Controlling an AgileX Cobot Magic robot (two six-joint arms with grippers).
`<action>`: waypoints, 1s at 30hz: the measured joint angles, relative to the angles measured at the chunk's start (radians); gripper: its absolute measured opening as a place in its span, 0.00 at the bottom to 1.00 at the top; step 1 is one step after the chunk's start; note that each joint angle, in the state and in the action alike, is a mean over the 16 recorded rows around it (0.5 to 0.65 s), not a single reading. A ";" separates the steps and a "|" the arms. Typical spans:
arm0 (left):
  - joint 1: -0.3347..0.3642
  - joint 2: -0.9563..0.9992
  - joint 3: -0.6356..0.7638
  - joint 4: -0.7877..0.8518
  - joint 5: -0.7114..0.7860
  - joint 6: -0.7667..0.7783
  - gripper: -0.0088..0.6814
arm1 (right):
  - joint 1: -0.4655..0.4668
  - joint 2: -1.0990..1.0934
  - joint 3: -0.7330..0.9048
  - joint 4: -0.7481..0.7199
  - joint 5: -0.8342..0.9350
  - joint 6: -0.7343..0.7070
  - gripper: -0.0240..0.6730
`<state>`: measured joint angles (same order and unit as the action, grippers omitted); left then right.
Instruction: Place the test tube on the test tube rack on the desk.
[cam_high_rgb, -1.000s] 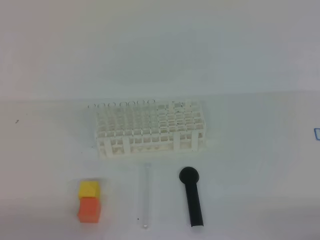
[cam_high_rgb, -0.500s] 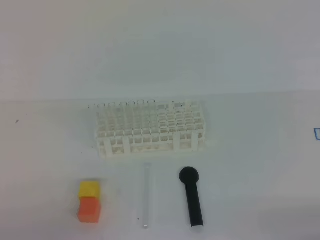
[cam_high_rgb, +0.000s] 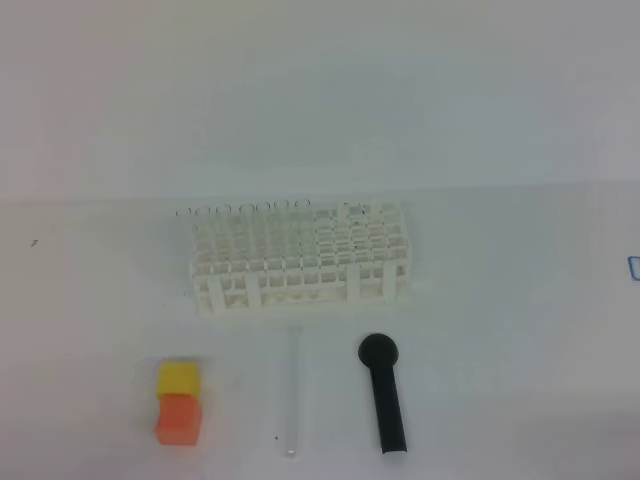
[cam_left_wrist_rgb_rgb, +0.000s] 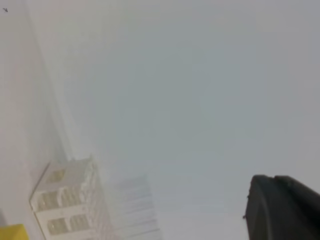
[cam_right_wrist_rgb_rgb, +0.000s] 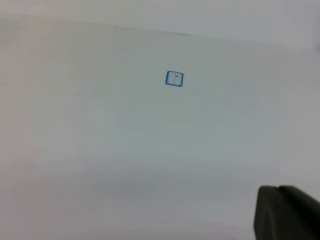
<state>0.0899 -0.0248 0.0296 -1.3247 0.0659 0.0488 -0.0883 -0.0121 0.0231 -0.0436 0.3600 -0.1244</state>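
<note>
The test tube (cam_high_rgb: 294, 390) lies flat on the white desk (cam_high_rgb: 500, 330), in front of the rack, its length running toward the camera. The white lattice test tube rack (cam_high_rgb: 300, 258) stands mid-desk, and the left wrist view catches it at lower left (cam_left_wrist_rgb_rgb: 70, 200). Neither arm appears in the high view. A dark piece of my left gripper (cam_left_wrist_rgb_rgb: 282, 210) fills the lower right corner of its wrist view, far from the rack. Likewise a dark piece of my right gripper (cam_right_wrist_rgb_rgb: 287, 212) shows over bare desk. Both are shut and nothing shows in either.
A black round-headed stick (cam_high_rgb: 384, 395) lies right of the tube, parallel to it. A yellow block (cam_high_rgb: 178, 378) and an orange block (cam_high_rgb: 179, 418) sit together at front left. A small blue square mark (cam_right_wrist_rgb_rgb: 174, 79) is drawn on the desk at far right.
</note>
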 joint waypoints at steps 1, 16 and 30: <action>0.000 0.000 -0.003 -0.002 0.014 0.014 0.01 | 0.000 0.000 0.000 0.000 0.000 0.000 0.03; 0.000 0.010 -0.189 0.081 0.362 0.439 0.01 | 0.000 0.000 0.000 0.000 0.000 0.000 0.03; -0.054 0.258 -0.583 0.667 0.772 0.315 0.01 | 0.000 0.000 0.000 0.000 0.000 0.000 0.03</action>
<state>0.0363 0.2335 -0.5536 -0.6581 0.8376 0.3642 -0.0883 -0.0121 0.0231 -0.0436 0.3600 -0.1244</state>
